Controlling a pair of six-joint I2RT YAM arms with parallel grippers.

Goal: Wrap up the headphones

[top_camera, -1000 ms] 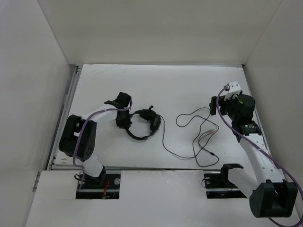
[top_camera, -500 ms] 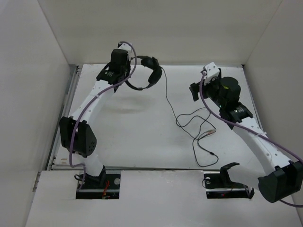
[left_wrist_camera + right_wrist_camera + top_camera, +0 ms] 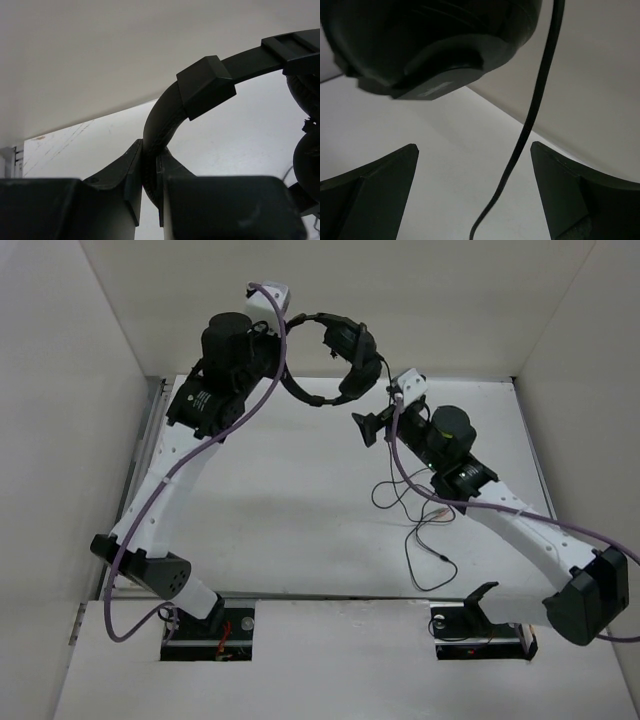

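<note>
My left gripper (image 3: 283, 340) is raised high over the back of the table, a little left of centre, and is shut on the thin headband of the black headphones (image 3: 335, 360). The left wrist view shows the headband (image 3: 200, 85) clamped between my fingertips, with an earcup (image 3: 305, 100) at the right edge. The thin black cable (image 3: 385, 400) hangs from the headphones to loose loops on the table (image 3: 400, 490), ending in the coloured plugs (image 3: 440, 520). My right gripper (image 3: 368, 427) is open just below the earcups. In the right wrist view the cable (image 3: 530, 125) hangs between its spread fingers (image 3: 375, 190), under an earcup (image 3: 430, 40).
White walls enclose the table (image 3: 260, 520) at the back and on both sides. Purple robot-arm cables run along both arms. A metal rail (image 3: 145, 450) lines the table's left edge.
My left arm has lifted the headphones off the table, higher and toward the back wall. My right arm has swung left and up, so the hanging cable now lies between its open fingers.
</note>
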